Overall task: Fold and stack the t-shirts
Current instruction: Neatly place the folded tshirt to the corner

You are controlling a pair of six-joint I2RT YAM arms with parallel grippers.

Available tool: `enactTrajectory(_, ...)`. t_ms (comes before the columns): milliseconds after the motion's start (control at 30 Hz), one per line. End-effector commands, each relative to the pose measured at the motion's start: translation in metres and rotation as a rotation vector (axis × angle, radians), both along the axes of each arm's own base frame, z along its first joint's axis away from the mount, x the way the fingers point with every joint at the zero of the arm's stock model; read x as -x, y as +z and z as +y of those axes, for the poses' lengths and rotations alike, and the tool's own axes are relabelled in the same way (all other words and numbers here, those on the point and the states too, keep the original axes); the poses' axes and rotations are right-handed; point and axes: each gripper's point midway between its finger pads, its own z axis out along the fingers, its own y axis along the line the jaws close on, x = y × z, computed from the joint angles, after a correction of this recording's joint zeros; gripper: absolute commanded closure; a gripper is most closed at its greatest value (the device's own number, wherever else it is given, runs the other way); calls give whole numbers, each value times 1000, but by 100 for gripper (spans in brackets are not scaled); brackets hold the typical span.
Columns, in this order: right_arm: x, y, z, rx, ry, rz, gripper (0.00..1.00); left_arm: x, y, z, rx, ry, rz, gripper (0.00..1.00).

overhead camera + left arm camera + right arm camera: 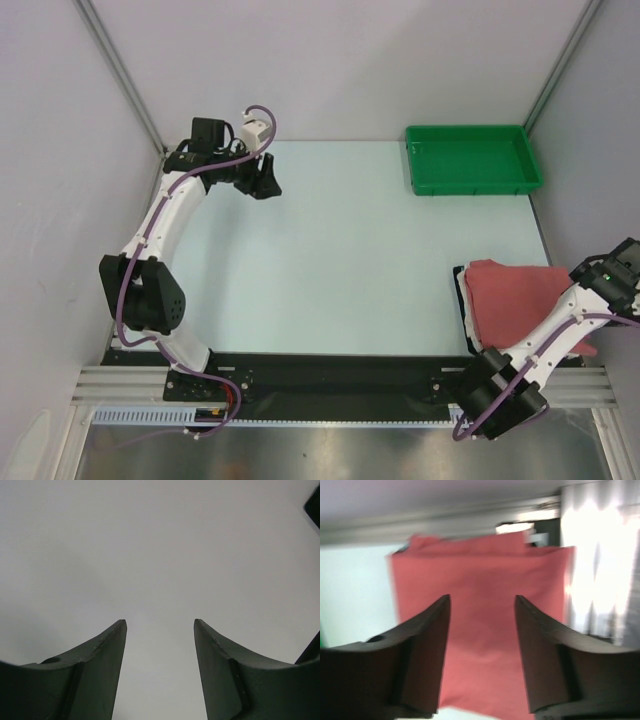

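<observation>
The salmon-red t-shirt (510, 300) lies folded at the near right of the table, and a thin white edge (462, 300), apparently the white t-shirt, shows under its left side. My right gripper (603, 272) hovers over the red shirt's right edge, open and empty. In the right wrist view the red shirt (480, 570) fills the space beyond the open gripper (482, 597). My left gripper (264, 184) is at the far left of the table, open and empty. The left wrist view shows that gripper (160, 621) over bare pale surface only.
A green tray (472, 178) stands at the far right corner. Pale walls enclose the table on the left, back and right. A black rail (330, 375) with both arm bases runs along the near edge.
</observation>
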Motion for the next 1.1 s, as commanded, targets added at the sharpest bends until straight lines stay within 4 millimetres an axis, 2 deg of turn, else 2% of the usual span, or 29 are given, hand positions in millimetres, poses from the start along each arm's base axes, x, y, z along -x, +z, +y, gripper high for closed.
enactTrajectory(0,-60,20,25,2,243,-204,37,1,16,9,-38,-3,-50,37)
enactTrajectory(33,-71,25,34,4,306,-237,34,1,14,12,-52,7,-48,37)
enactTrajectory(67,-93,32,50,15,413,-280,28,3,12,14,-58,12,-41,35)
enactTrajectory(100,-106,35,63,12,490,-312,14,5,10,17,-64,18,-37,33)
enactTrajectory(167,-131,51,84,55,633,-373,0,10,7,24,-88,36,-43,28)
enactTrajectory(200,-146,57,108,67,767,-372,0,13,8,27,-94,44,-43,27)
enactTrajectory(233,-153,60,119,84,827,-364,0,19,2,30,-103,46,-31,26)
enactTrajectory(267,-159,68,123,118,861,-339,0,24,7,36,-107,62,-49,25)
enactTrajectory(300,-167,67,147,142,983,-291,0,28,7,40,-110,71,-54,24)
enactTrajectory(333,-171,68,156,162,1032,-268,0,32,6,44,-115,82,-56,23)
enactTrajectory(367,-175,66,165,185,1084,-230,0,39,-5,54,-129,106,-37,23)
enactTrajectory(400,-181,68,187,218,1202,-208,0,46,1,59,-133,123,-63,23)
enactTrajectory(433,-183,66,198,231,1257,-193,0,55,-11,68,-147,148,-40,23)
enactTrajectory(467,-186,63,205,237,1294,-178,0,58,-14,73,-156,166,-49,23)
enactTrajectory(500,-187,62,209,240,1320,-166,0,66,-8,82,-175,200,-84,23)
enactTrajectory(533,-188,61,226,247,1398,-161,0,76,-24,88,-195,213,-59,23)
enactTrajectory(600,-189,57,236,238,1453,-163,0,85,-31,100,-245,256,-82,23)
enactTrajectory(633,-189,52,242,232,1485,-159,0,99,-40,103,-262,266,-83,22)
enactTrajectory(700,-191,47,250,224,1536,-167,0,108,-46,113,-298,306,-107,22)
enactTrajectory(733,-192,44,252,216,1542,-163,0,122,-53,117,-310,318,-119,21)
enactTrajectory(800,-194,43,254,219,1551,-175,0,128,-55,121,-319,341,-159,20)
enactTrajectory(833,-196,44,254,226,1550,-184,0,135,-65,126,-342,357,-160,19)
enactTrajectory(867,-200,45,255,242,1554,-202,0,139,-57,128,-341,374,-209,19)
enactTrajectory(900,-202,46,255,257,1557,-210,0,142,-58,130,-350,378,-219,19)
enactTrajectory(967,-208,49,265,265,1603,-262,0,150,-69,136,-360,398,-191,19)
enactTrajectory(1033,-211,51,267,278,1620,-278,0,152,-75,141,-362,408,-179,1)
enactTrajectory(1067,-215,53,268,289,1620,-289,0,152,-78,144,-361,422,-176,1)
